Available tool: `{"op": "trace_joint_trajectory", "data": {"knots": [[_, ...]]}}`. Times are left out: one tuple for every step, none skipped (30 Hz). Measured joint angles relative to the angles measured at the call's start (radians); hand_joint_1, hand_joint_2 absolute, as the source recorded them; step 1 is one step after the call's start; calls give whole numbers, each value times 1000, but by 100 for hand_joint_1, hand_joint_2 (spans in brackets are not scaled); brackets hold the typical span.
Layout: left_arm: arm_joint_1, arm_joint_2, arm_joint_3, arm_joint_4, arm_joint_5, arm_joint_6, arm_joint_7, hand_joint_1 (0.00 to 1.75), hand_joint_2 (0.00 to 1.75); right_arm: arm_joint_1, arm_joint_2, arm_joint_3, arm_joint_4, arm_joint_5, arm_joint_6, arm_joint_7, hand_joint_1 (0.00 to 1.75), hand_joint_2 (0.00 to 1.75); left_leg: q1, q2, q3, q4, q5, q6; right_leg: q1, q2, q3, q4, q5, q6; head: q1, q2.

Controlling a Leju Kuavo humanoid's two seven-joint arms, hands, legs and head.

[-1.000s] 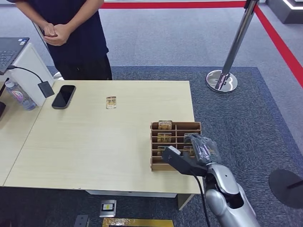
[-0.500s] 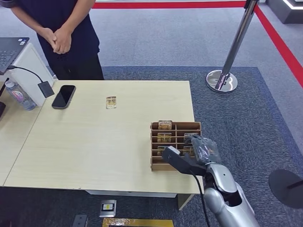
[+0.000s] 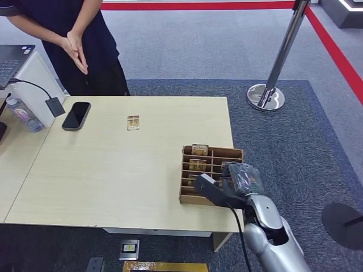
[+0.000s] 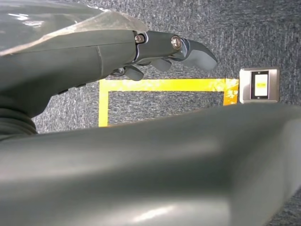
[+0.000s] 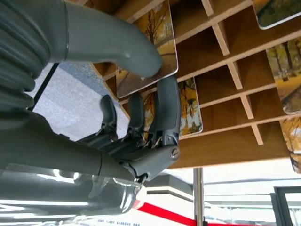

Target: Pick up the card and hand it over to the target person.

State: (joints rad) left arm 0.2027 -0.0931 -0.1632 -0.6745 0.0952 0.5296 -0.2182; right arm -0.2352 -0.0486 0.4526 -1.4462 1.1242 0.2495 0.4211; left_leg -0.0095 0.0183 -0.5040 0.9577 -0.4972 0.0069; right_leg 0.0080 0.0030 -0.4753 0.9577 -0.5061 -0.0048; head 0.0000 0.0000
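A wooden slotted rack (image 3: 211,152) with several picture cards (image 3: 199,149) stands at the table's near right corner. My right hand (image 3: 237,181) reaches into it from the near side. In the right wrist view that hand (image 5: 142,117) pinches one card (image 5: 165,37), an autumn-tree picture, with the thumb (image 5: 117,42) on one face and the fingers (image 5: 168,108) on the other, still among the rack's dividers (image 5: 227,52). A person (image 3: 85,39) stands at the far left side of the table, hands (image 3: 77,51) raised together. My left hand (image 4: 106,52) hangs over the floor with nothing in it.
On the pale wooden table (image 3: 119,170) a loose card (image 3: 133,122) lies near the far edge, with a black phone (image 3: 76,115) to its left. A laptop (image 3: 13,59) and a bottle (image 3: 21,113) sit at the far left. A chrome stanchion (image 3: 266,96) stands beyond the table's right end.
The rack has shifted and turned slightly on the table as my right hand closed in on the card. The person has brought their hands palm to palm and shifted a little.
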Motion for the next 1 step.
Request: {"op": "trace_joint_trajectory", "data": {"knots": [[0, 0, 0, 1, 0, 0, -1, 0, 0, 0, 0, 0, 0, 1, -1, 0, 160, 175, 0, 0, 0, 0, 0, 0, 0, 0, 0, 0, 0, 0, 0, 0]]}}
